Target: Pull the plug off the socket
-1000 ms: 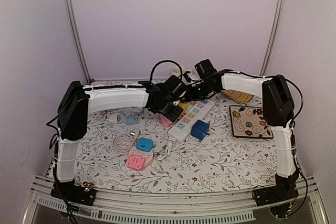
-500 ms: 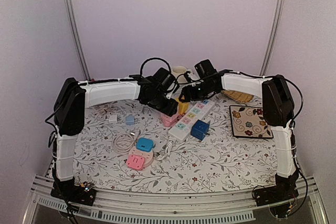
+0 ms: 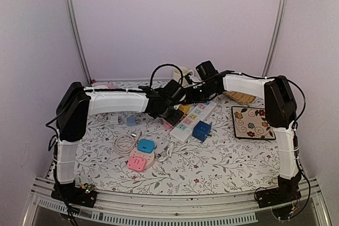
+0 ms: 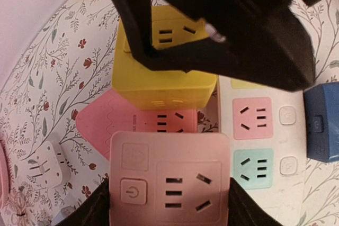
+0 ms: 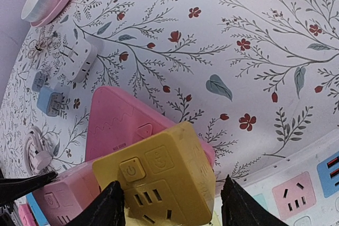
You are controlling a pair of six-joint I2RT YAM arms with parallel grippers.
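Observation:
My left gripper point(image 3: 172, 110) point(image 4: 169, 199) is shut on a pink cube plug point(image 4: 169, 181), which has a power button and sockets on top. The cube sits over a flat pink triangular socket point(image 4: 100, 125) point(image 5: 119, 117); whether it is still plugged in is hidden. My right gripper point(image 3: 189, 95) point(image 5: 170, 183) is partly open around a yellow cube plug point(image 5: 164, 178) point(image 4: 164, 86) point(image 3: 185, 108) just behind the pink cube. The right gripper's black body point(image 4: 222, 25) fills the top of the left wrist view.
A white power strip point(image 3: 193, 116) point(image 4: 254, 130) with coloured sockets lies beside a blue cube point(image 3: 202, 130). A floral mat point(image 3: 252, 123) lies to the right. A round pink-and-blue socket point(image 3: 142, 154), white cable point(image 3: 125, 142) and small adapters point(image 3: 131, 121) lie front left.
The left gripper swung up and back-left half a second ago, then came back down with the pink cube. The right arm has not moved.

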